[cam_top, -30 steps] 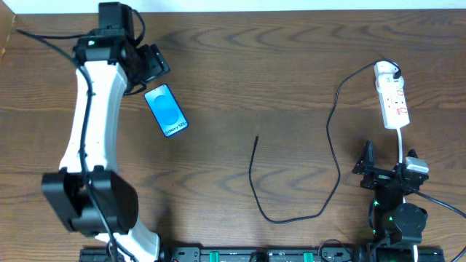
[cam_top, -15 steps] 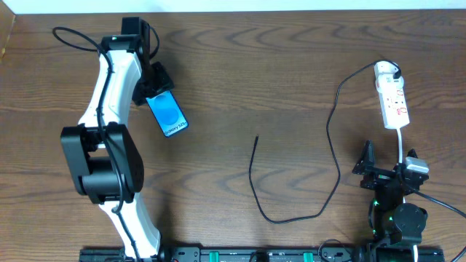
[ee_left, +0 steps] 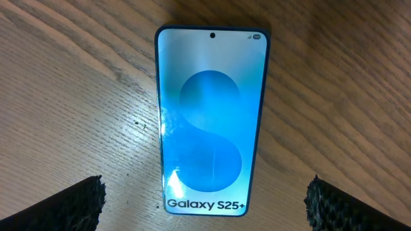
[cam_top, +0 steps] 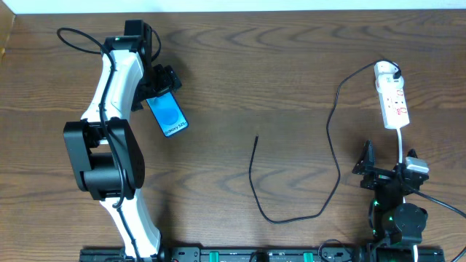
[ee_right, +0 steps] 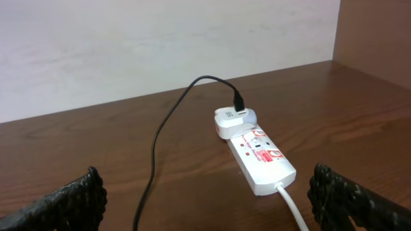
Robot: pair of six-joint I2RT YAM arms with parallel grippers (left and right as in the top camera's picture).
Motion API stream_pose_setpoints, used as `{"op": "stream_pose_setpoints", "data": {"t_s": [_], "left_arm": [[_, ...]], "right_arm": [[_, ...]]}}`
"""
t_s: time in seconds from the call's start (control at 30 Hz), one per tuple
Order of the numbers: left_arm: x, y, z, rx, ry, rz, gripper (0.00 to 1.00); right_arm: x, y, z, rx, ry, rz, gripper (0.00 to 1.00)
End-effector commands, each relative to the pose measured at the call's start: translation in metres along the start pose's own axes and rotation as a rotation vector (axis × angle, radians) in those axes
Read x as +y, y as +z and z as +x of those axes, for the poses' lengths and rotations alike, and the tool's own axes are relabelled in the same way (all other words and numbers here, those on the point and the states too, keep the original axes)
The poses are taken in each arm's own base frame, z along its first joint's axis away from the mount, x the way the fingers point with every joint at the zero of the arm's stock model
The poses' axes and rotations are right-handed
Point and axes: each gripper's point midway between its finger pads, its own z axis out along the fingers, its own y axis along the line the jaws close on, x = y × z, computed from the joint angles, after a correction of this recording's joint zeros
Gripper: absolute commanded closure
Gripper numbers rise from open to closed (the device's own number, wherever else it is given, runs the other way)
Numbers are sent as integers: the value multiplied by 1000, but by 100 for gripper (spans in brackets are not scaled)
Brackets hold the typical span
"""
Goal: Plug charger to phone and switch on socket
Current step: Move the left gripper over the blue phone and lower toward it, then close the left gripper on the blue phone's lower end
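Left end effector (cam_top: pixel 164 86) has shifted slightly, spread wide over the phone (cam_top: pixel 168 110); right end effector (ee_right: pixel 205 199) also spread. Dark wooden bench (cam_top: pixel 291 73), white wall (ee_right: pixel 128 45).

Phone (cam_top: pixel 167 111) far left; charger (cam_top: pixel 251 169) middle; socket (cam_top: pixel 394 103) right.

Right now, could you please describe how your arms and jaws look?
The left arm has white links, black joints and a black cable along it. The right arm is black with green lights. Both jaws carry black textured pads.
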Motion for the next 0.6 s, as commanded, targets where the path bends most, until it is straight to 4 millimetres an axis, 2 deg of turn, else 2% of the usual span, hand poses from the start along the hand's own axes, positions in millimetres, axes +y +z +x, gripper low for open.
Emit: {"op": "stream_pose_setpoints", "data": {"t_s": [0.0, 0.57], "left_arm": [[2, 7, -2, 9, -11, -19, 0], [6, 18, 8, 44, -22, -30, 0]], "right_arm": [[0, 0, 0, 0, 3, -1, 1], [0, 0, 0, 0, 3, -1, 1]]}}
